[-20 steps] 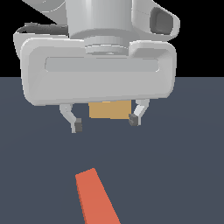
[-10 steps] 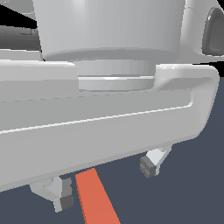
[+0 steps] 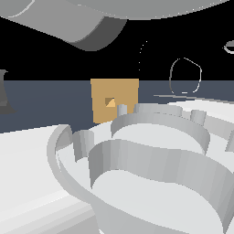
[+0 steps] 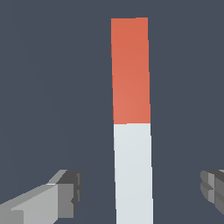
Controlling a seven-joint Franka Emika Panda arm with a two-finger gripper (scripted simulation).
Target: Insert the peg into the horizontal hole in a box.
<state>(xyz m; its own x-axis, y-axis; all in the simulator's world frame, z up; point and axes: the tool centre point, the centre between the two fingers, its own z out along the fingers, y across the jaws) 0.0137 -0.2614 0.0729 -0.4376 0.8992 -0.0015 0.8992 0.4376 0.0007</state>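
In the wrist view the peg (image 4: 131,122) lies flat on the dark floor, orange-red over one half and pale grey-white over the other. My gripper (image 4: 140,192) is open and straddles the pale half, one fingertip (image 4: 70,192) on either side with wide gaps, touching nothing. In the exterior view the tan box (image 3: 114,106) stands upright in the distance, its small square hole (image 3: 109,102) facing the camera. The peg is hidden there behind my arm's grey-white body (image 3: 151,173), which fills the foreground.
The dark grey floor (image 4: 43,87) surrounds the peg. Part of the arm's housing (image 3: 87,23) hangs across the top of the exterior view.
My hand has descended toward the camera, its body now blocking the lower exterior view. The peg, seen earlier on the floor, is now covered there, and the box shows again.
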